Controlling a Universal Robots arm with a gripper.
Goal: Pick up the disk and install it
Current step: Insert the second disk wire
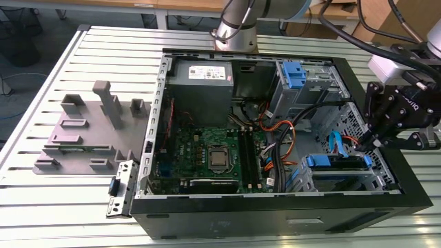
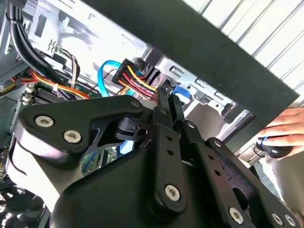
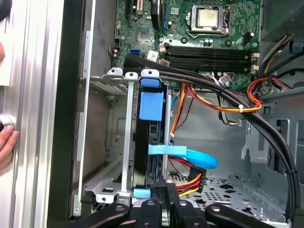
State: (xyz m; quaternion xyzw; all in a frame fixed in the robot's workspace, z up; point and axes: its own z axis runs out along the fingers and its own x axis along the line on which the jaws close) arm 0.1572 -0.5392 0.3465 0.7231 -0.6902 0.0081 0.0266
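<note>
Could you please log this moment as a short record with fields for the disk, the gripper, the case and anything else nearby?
disk: blue-framed, standing on edge in the drive cage, already inside the case
gripper: at the cage's end of the disk, fingers close together beside its edge
cables: blue flat cable and a red-yellow-black bundle beside the disk
motherboard: exposed, processor uncovered
person: a hand at the case's outer side
table: grey fixture at the exterior view's left
</note>
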